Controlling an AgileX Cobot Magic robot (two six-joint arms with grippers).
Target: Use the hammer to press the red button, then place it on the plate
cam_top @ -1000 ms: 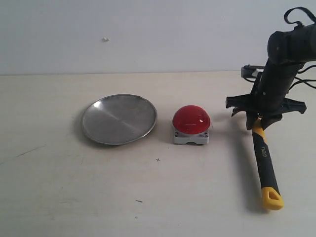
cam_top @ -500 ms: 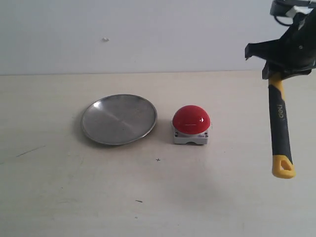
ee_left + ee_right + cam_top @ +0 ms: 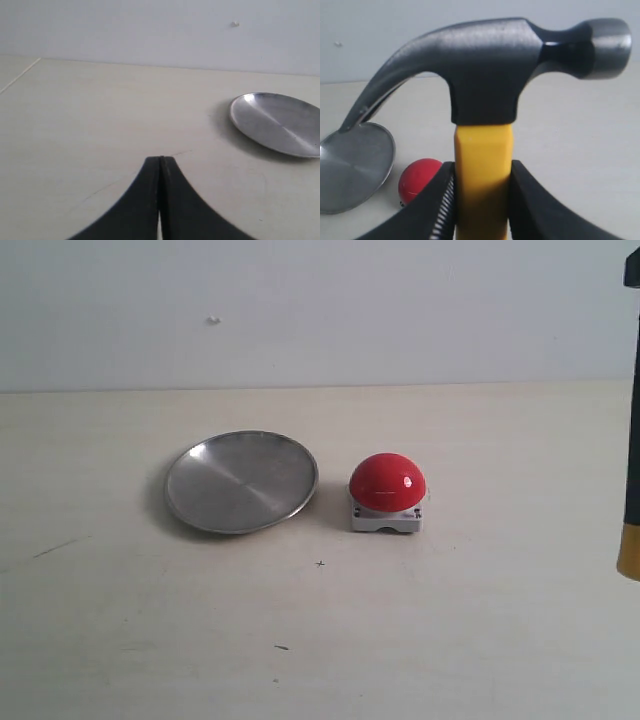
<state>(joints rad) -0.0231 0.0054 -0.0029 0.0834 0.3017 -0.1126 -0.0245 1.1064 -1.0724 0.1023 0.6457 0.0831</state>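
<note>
The hammer (image 3: 490, 90) is held up off the table, my right gripper (image 3: 482, 172) shut on the yellow neck just under its dark steel head. In the exterior view only a strip of its black and yellow handle (image 3: 632, 440) hangs at the right edge; the gripper itself is out of that view. The red button (image 3: 387, 483) sits on its grey base at the table's middle, and shows beyond the jaws as a red button (image 3: 417, 180). Left of it lies the silver plate (image 3: 241, 481). My left gripper (image 3: 160, 160) is shut and empty, with the plate (image 3: 277, 122) ahead of it.
A pale wall runs behind the table's far edge (image 3: 300, 390). A few small dark marks (image 3: 320, 563) dot the tabletop in front of the button.
My right gripper has lifted the hammer off the table, up and to the right, so that the gripper has left the exterior view and only the handle's lower part still shows.
</note>
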